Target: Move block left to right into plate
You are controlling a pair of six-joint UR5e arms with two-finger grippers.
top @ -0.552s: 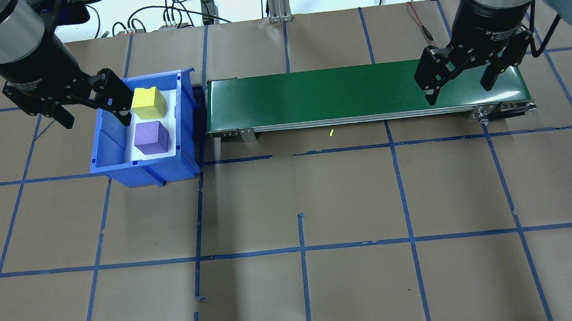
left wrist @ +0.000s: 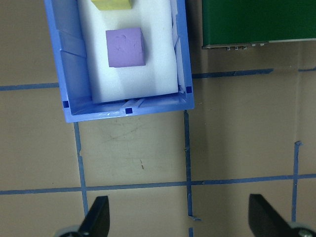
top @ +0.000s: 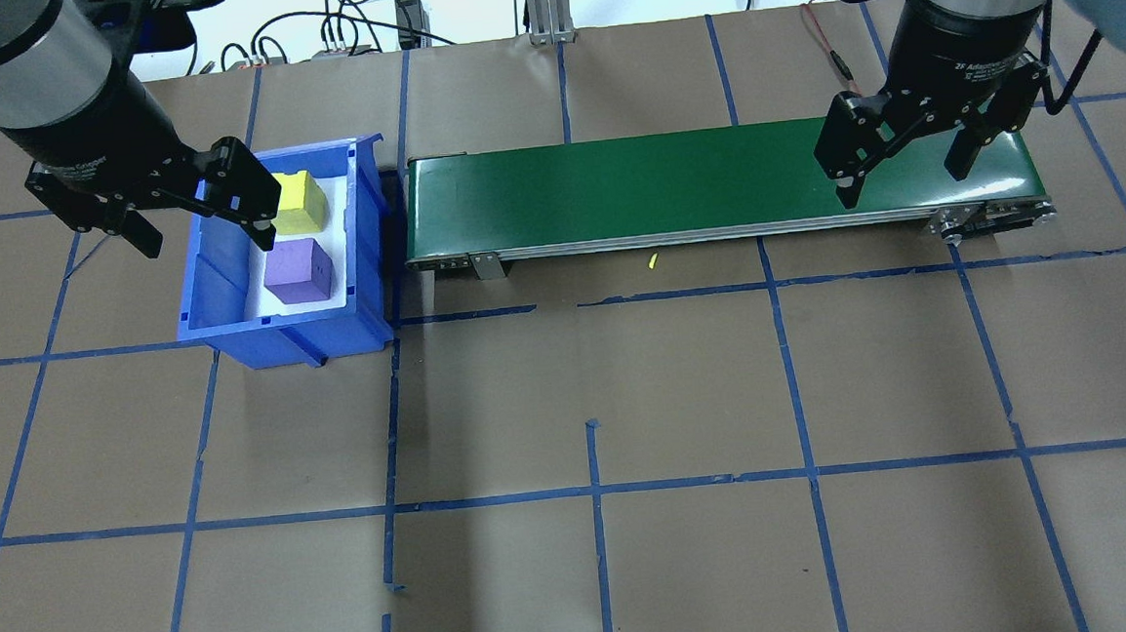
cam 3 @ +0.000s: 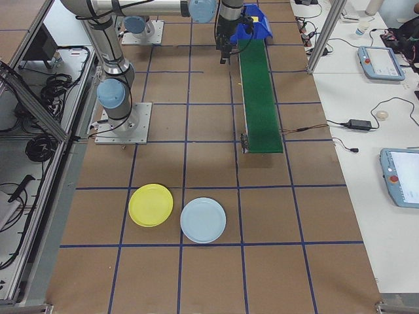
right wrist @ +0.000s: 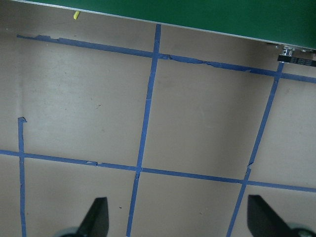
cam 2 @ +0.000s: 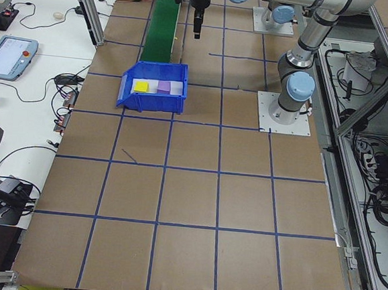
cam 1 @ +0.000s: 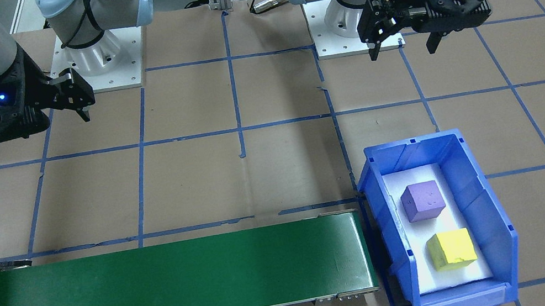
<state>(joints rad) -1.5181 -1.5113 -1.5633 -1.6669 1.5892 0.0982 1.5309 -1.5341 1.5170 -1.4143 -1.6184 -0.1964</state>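
Two grippers are in view, and we find both with jaws spread wide and nothing between them. Nearest the robot's base, the left gripper (top: 199, 206) hangs above the tabletop on the robot's side of the blue bin (top: 216, 313); its wrist view shows bare tabletop (top: 598, 568) between its fingertips (left wrist: 98, 216). Inside the bin, on a white liner, we note the purple block (top: 298, 271) on the robot's side and the yellow block (top: 298, 202) just beyond it, the two close but apart, neither touched by the gripper. Level with the bin on the other side, the right gripper (top: 905, 158) hangs over the tabletop on the robot's side of the green conveyor belt (top: 663, 185), which runs from just beside the bin toward the robot's right. We see a small yellow scrap (top: 652, 262) on the paper before the belt. Farthest out, past the belt's right end, the yellow plate (cam 3: 150, 205) lies flat with nothing on it, just beside a pale blue plate (cam 3: 203, 220), well apart from both blocks
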